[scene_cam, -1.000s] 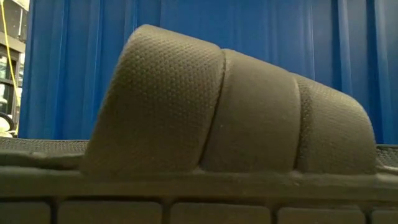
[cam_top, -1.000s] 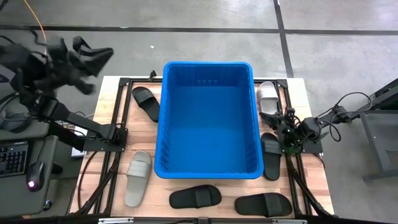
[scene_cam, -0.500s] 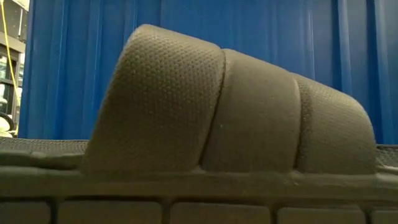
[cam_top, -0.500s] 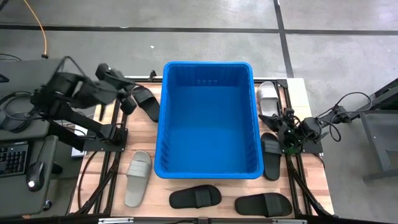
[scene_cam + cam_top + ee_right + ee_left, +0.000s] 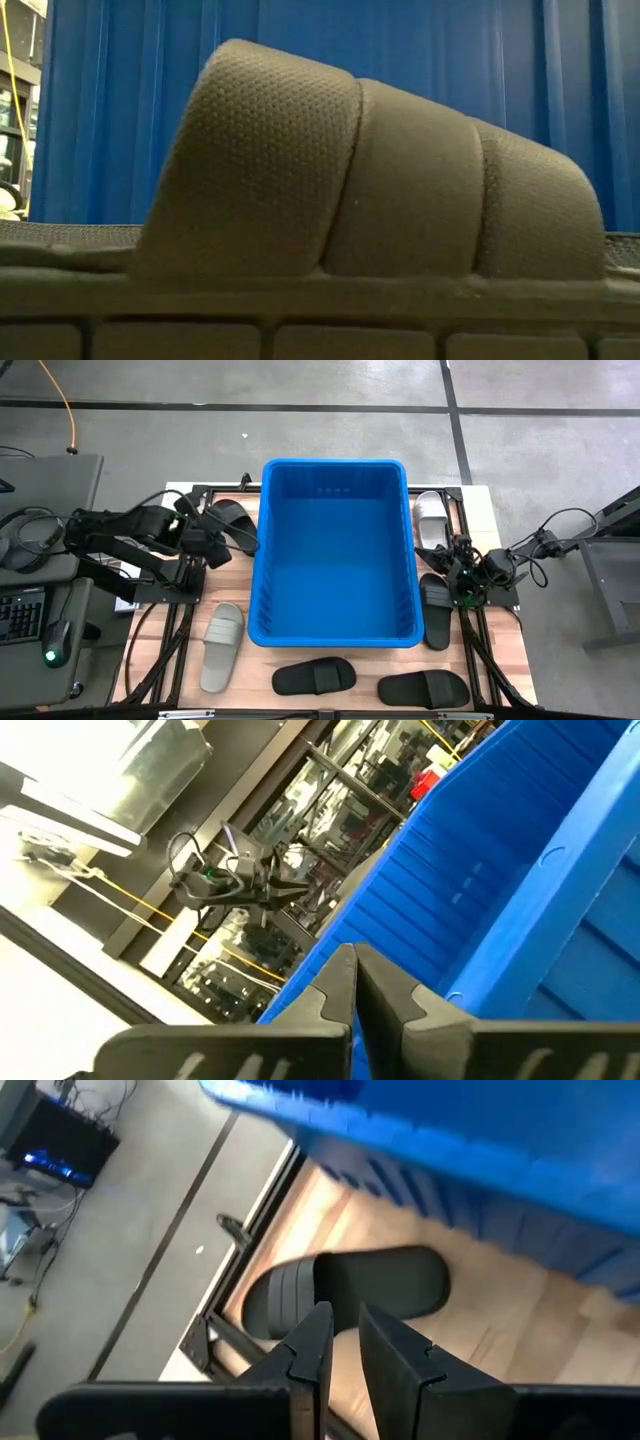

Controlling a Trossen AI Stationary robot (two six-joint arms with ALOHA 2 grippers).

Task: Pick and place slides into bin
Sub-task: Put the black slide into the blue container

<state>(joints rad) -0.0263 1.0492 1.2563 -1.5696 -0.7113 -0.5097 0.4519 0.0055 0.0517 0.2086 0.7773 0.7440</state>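
Note:
The bright-blue bin (image 5: 335, 550) stands in the middle of the table. Slides lie flat around it: a black one (image 5: 235, 525) at the far left, a light grey one (image 5: 222, 645) at the near left, two black ones (image 5: 314, 676) (image 5: 423, 687) along the near edge, a white one (image 5: 431, 518) and a black one (image 5: 436, 610) on the right. My left gripper (image 5: 220, 547) hangs above the far-left black slide (image 5: 350, 1285), slanting down, fingers (image 5: 345, 1335) a narrow gap apart and holding nothing. My right gripper (image 5: 447, 553) waits shut (image 5: 352, 970) beside the bin's right wall.
The low view is filled by a black slide's strap (image 5: 360, 170) close in front of the bin's wall (image 5: 420, 40). Black frame rails (image 5: 190, 575) run along the table's left and right sides. A keyboard and mouse (image 5: 55, 640) sit on a side desk off the table's left edge.
My left gripper has swung down from high above the floor past the table's far-left corner and come in toward the far-left black slide. It has tipped over from pointing up to slanting down, and rolled. No slide has moved.

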